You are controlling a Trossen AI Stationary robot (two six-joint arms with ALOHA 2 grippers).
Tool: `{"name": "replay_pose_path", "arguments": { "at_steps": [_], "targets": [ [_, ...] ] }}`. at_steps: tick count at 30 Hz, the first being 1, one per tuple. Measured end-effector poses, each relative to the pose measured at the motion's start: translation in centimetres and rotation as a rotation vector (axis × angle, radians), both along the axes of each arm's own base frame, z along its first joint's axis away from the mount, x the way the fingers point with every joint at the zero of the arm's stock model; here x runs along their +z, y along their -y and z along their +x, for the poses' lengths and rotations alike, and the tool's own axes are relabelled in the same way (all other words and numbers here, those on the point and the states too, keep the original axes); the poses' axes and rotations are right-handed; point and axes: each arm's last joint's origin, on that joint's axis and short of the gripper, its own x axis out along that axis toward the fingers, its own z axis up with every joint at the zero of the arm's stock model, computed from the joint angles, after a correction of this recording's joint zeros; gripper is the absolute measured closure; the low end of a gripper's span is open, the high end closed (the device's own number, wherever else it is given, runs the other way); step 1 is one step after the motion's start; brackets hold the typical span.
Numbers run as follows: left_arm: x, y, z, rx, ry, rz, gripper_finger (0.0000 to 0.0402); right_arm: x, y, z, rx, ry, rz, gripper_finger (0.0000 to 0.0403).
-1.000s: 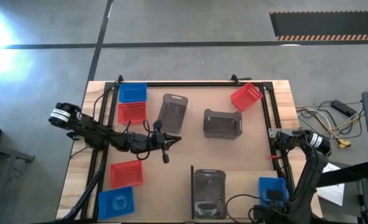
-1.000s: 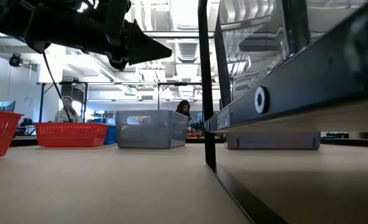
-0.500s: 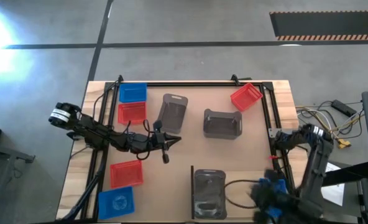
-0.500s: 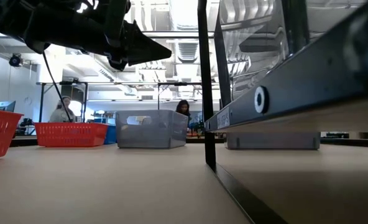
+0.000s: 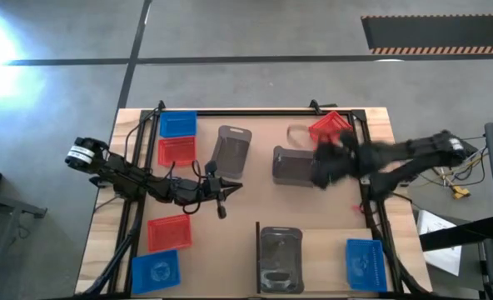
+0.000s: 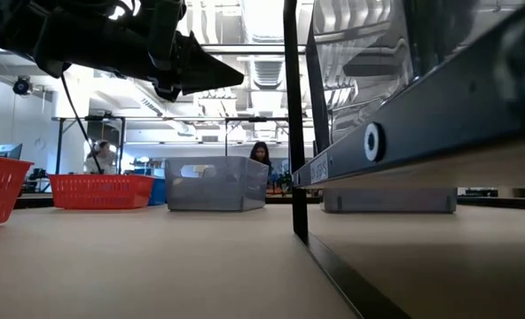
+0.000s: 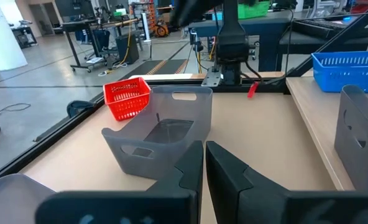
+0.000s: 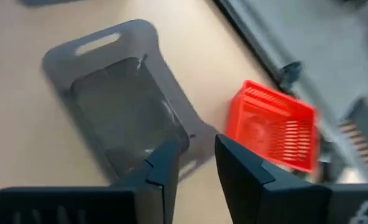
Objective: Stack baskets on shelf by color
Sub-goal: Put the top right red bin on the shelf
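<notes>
The left hand hangs mid-table, fingers pressed together, empty. The grey basket lies well right of it, long axis across the table. Directly over that basket's right end (far nearer) is the right hand, slightly spread and empty, with a red basket just beyond.

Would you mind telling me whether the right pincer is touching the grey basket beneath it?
Apart. The right wrist view shows the right pincer open above the grey basket, its fingers holding nothing.
</notes>
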Motion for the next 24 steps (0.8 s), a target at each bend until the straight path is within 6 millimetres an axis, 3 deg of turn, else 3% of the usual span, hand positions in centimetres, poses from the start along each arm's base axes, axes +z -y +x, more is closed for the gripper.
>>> {"name": "replay_pose_path", "arguments": {
  "at_steps": [4,9,16,24],
  "targets": [
    [0.0,0.0,0.0,0.001,0.001,0.000,0.0398,-2.2,6.7,-0.5,-0.054,0.043,0.119,0.0275],
    [0.0,-0.1,0.0,0.003,0.002,-0.001,0.0398,-5.6,12.6,-1.7,-0.195,-0.044,0.192,0.0232],
    [0.0,-0.3,0.1,0.012,0.002,-0.001,0.0398,-9.1,16.2,-0.4,-0.211,-0.167,0.233,0.0205],
    [0.0,-0.4,0.1,0.015,0.002,-0.001,0.0398,-12.0,18.7,2.5,-0.190,-0.241,0.256,0.0232]
  ]
}}
